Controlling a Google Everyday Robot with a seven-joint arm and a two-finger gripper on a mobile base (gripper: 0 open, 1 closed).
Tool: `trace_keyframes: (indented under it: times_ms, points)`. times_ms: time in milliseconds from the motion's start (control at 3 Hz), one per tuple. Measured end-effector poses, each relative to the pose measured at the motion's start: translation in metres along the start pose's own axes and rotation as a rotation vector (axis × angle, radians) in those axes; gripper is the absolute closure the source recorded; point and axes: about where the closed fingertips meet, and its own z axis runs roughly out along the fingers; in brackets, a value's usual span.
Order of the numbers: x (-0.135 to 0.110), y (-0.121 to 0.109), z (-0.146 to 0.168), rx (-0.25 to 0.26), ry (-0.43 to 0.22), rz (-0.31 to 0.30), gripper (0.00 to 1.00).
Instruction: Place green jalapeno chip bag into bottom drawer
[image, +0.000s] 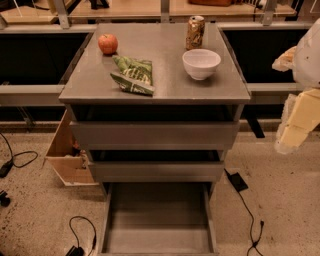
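The green jalapeno chip bag (132, 75) lies flat on the grey cabinet top (165, 87), left of centre near the front edge. The bottom drawer (157, 220) is pulled out toward me, and its plain grey floor is bare. My gripper (297, 125) hangs at the far right edge of the view, beside and off the cabinet's right side. It is well apart from the bag and holds nothing that I can see.
A red apple (107, 43), a white bowl (201, 63) and a can (195, 32) stand on the cabinet top. The two upper drawers (154, 134) are pushed in. A cardboard box (67, 150) sits left of the cabinet. Cables (82, 232) and a black adapter (237, 181) lie on the floor.
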Motion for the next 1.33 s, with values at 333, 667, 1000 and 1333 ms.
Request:
trace_keyframes:
  times_ms: [333, 667, 1000, 1333]
  points:
    - [0.000, 0.000, 0.000, 0.000, 0.000, 0.000, 0.00]
    - [-0.023, -0.018, 0.009, 0.032, -0.038, 0.007, 0.00]
    - [-0.064, -0.048, 0.034, 0.041, -0.132, 0.041, 0.00]
    - [-0.108, -0.078, 0.069, 0.029, -0.219, 0.082, 0.00]
